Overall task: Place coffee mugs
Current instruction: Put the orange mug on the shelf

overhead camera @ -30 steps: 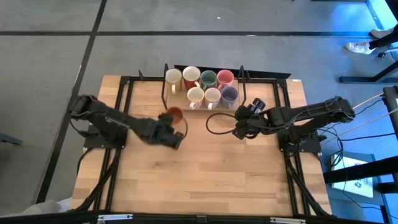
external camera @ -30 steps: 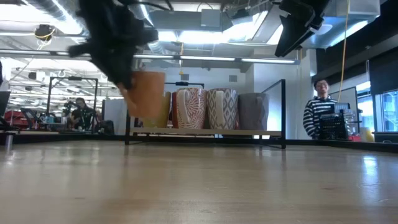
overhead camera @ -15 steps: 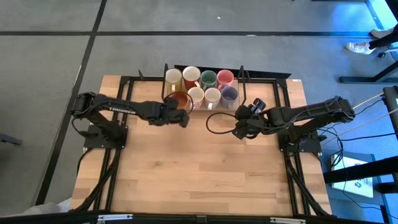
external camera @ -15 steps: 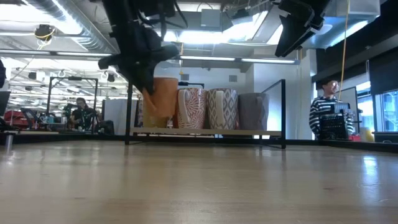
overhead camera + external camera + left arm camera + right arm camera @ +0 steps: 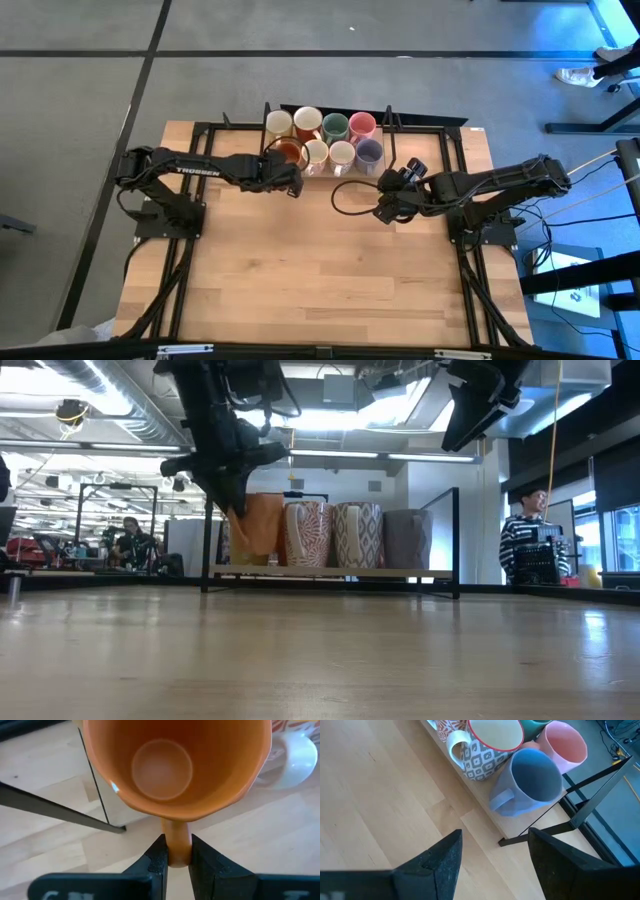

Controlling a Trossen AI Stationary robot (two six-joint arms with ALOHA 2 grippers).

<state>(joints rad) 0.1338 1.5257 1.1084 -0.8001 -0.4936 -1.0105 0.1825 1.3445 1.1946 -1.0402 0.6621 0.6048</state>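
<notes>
— What are we seeing the left gripper [image 5: 176, 851] doing?

— We are watching its fingers [image 5: 156, 857] pinching the handle of the orange mug [image 5: 288, 154]. In the high view it is hanging upper centre, at the left end of the rack [image 5: 268, 150], just beside a white mug [image 5: 315, 153].

— And the other mugs?

— We are counting seven in the rack: cream [image 5: 278, 124], white [image 5: 307, 122], green [image 5: 335, 127], pink [image 5: 362, 125] behind; two patterned ones and a purple one [image 5: 369, 151] in front.

— The right gripper [image 5: 386, 208]?

— We are finding it right of centre, over bare table [image 5: 330, 280], fingers [image 5: 440, 857] half open and holding nothing.
</notes>
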